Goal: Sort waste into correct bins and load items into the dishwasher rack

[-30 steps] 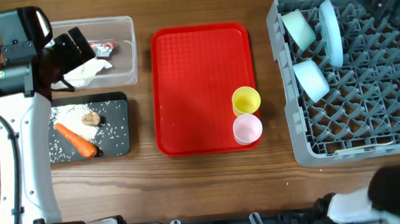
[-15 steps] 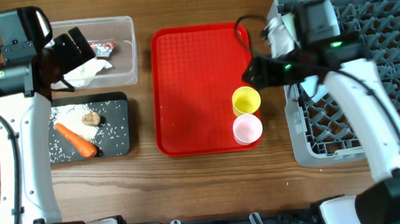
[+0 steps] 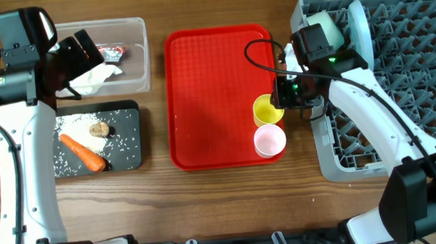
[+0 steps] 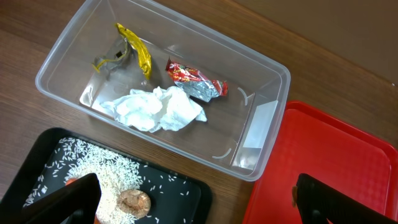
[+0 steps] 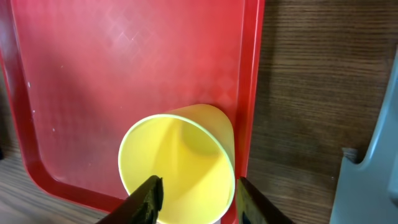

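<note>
From both wrists, right jaws apart astride yellow cup rim; left jaws agape over clear tub.

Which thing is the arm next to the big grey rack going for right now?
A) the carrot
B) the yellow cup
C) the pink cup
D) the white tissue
B: in the right wrist view the right gripper is open, with one finger inside and one outside the rim of the yellow cup on the red tray. The pink cup stands free beside it.
</note>
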`<state>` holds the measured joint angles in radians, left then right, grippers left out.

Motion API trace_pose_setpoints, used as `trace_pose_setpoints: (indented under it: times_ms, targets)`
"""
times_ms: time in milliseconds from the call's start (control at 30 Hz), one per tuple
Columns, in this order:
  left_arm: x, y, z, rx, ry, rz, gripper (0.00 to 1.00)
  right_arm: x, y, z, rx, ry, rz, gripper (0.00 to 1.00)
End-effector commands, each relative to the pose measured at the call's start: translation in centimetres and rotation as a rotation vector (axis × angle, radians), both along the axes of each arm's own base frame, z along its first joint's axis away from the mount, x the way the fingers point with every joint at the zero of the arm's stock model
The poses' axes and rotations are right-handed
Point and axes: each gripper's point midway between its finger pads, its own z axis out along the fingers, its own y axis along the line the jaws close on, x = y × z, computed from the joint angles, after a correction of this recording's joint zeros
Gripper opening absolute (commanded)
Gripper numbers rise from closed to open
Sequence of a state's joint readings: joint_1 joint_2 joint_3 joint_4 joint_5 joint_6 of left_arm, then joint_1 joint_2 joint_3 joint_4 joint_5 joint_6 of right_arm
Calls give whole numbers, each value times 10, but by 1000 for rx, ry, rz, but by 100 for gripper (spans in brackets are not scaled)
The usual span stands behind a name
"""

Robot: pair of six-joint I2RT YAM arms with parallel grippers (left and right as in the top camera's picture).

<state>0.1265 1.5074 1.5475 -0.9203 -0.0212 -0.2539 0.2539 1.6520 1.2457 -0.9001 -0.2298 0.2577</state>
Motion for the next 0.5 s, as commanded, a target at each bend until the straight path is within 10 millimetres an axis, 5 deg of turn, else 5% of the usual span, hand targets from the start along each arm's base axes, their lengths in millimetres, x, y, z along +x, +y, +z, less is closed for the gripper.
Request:
trace_pose_setpoints:
  times_ms: [0,67,200,233,367,467]
  targets:
    - [1,1,-1,-11,-1,15,100,3,-2,11,-8,-39,-11,39]
    - [1,1,-1,-11,-1,15,100,9,-1,35,11,-107,-13,40]
    - [1,1,-1,-11,-1,15,100,18,-10,113,22,-312,-40,44]
    - [1,1,-1,-11,-1,15,100,12,-27,146,-10,-392,-84,47]
    - [13,-9,9,-61,-65,-27,100,-18,-86,219,-103,-580,-258,55]
    - [17,-53,18,-254,-106,-200,99,-64,-144,276,-157,-779,-470,68]
